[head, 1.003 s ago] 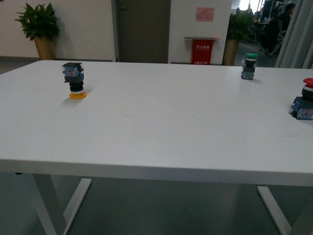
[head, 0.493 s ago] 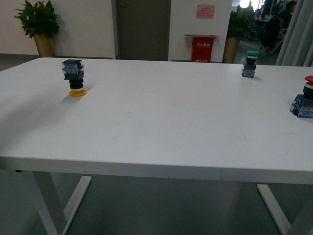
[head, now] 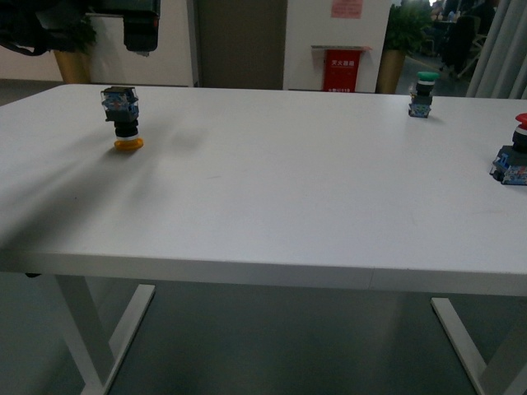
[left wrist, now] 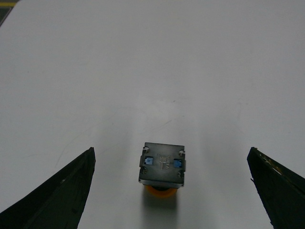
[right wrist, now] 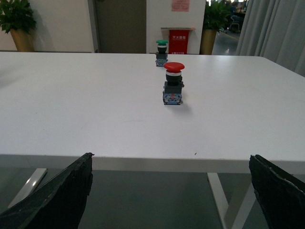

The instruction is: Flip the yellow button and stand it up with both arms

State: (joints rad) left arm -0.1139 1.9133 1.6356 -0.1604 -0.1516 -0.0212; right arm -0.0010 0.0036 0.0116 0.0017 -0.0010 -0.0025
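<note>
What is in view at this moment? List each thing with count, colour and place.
table: 1, white, fills the foreground
yellow button: 1, yellow cap down, blue-black base up, far left of table
green button: 1, green cap up, far right of table
red button: 1, red cap up, right edge of table
plants: 2, green, potted, by the back wall
door: 1, dark grey, behind table
red stand: 1, red, against the wall
curtain: 1, grey, far right
left claw: 1, black, open, above the yellow button
right claw: 1, black, open, empty, before the table's edge
</note>
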